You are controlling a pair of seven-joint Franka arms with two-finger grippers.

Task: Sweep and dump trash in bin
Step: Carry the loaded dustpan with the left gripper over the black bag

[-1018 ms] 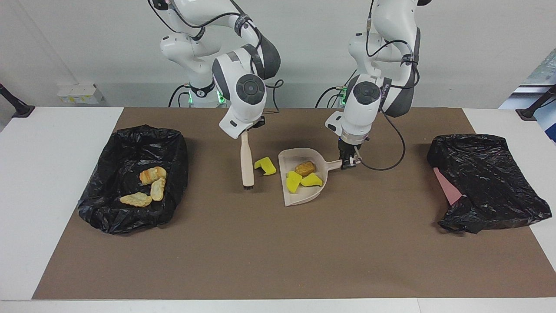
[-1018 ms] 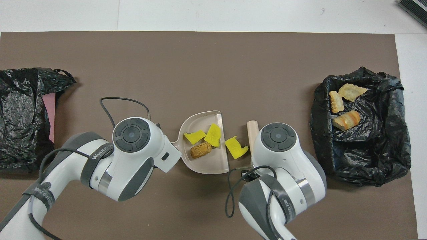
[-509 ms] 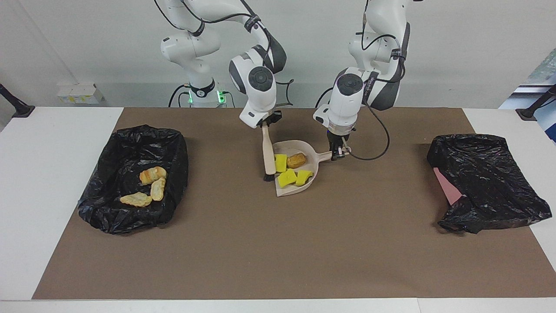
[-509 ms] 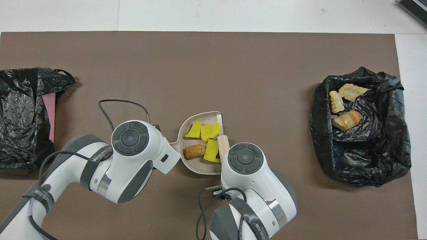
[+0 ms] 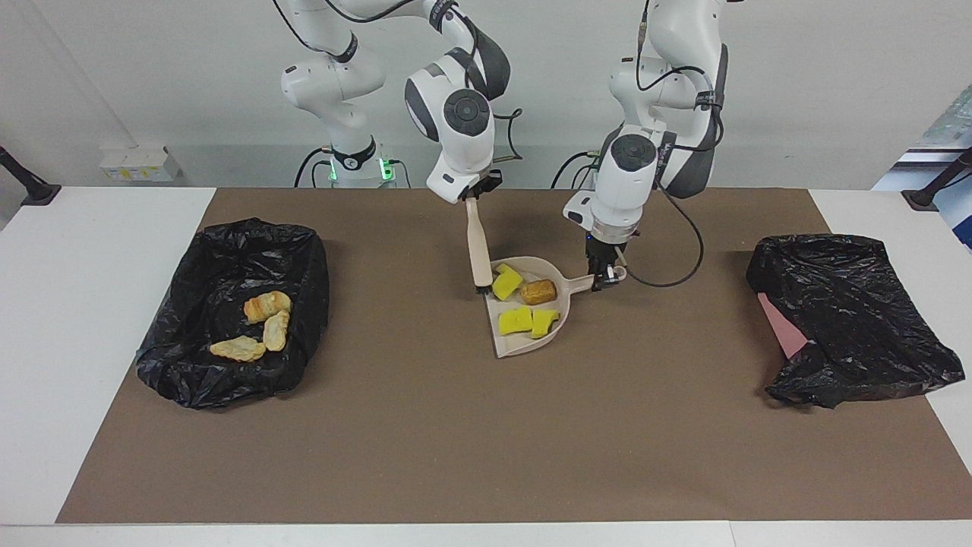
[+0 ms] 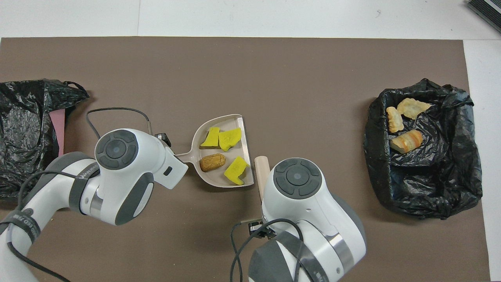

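The beige dustpan (image 5: 510,346) (image 6: 219,182) is low over the brown mat's middle. It holds three yellow sponge chunks (image 5: 506,282) (image 6: 229,138) and the brown nugget (image 5: 538,292) (image 6: 212,162) of the trash. My left gripper (image 5: 605,279) is shut on the pan's handle (image 6: 182,156). My right gripper (image 5: 472,199) is shut on the brush (image 5: 478,247) (image 6: 261,174), whose black bristles hang at the pan's open mouth. Three tan bread lumps (image 5: 258,327) (image 6: 407,141) lie in the black-lined bin (image 5: 228,235) (image 6: 430,196) toward the right arm's end. In the overhead view, both wrists hide their fingers.
A crumpled black bag (image 5: 850,319) (image 6: 23,129) with a pink piece (image 6: 58,133) showing lies at the left arm's end of the mat. A cable loops from the left wrist (image 5: 668,281).
The brush pushed the loose yellow chunk into the dustpan, then drew back to its mouth. The dustpan shifted toward the left arm's end and away from the robots.
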